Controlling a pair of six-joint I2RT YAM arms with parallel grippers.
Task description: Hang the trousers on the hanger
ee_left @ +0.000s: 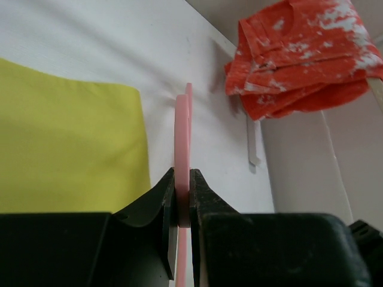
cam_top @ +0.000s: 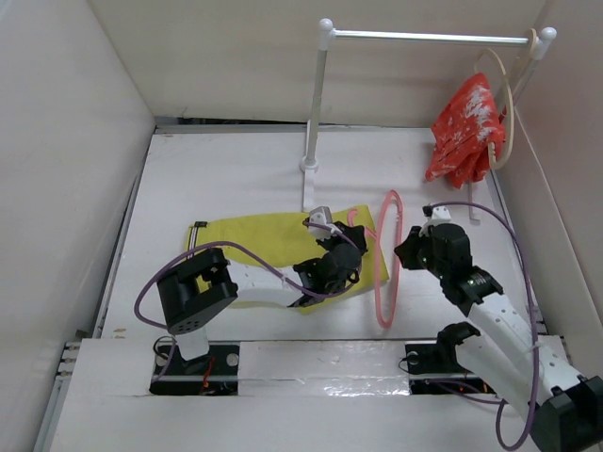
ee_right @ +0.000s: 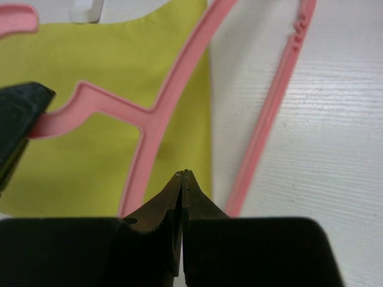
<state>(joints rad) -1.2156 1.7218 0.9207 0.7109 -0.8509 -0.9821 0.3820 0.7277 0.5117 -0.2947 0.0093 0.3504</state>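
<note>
The mustard-yellow trousers (cam_top: 254, 240) lie flat on the white table, partly under my left arm. The pink hanger (cam_top: 378, 282) is held in the air just right of them. My left gripper (cam_top: 350, 252) is shut on the hanger's hook end; in the left wrist view (ee_left: 182, 173) the pink bar (ee_left: 182, 137) is pinched between the jaws, with the trousers (ee_left: 66, 149) to the left. My right gripper (cam_top: 405, 252) is shut and empty, right of the hanger. In the right wrist view (ee_right: 183, 173) it sits just short of the hanger (ee_right: 161, 107), which hangs over the trousers (ee_right: 108, 149).
A white clothes rail (cam_top: 424, 38) on a post (cam_top: 316, 104) stands at the back. A pale beige hanger (cam_top: 509, 94) with a red patterned garment (cam_top: 466, 127) hangs at its right end, also seen in the left wrist view (ee_left: 299, 54). White walls enclose the table.
</note>
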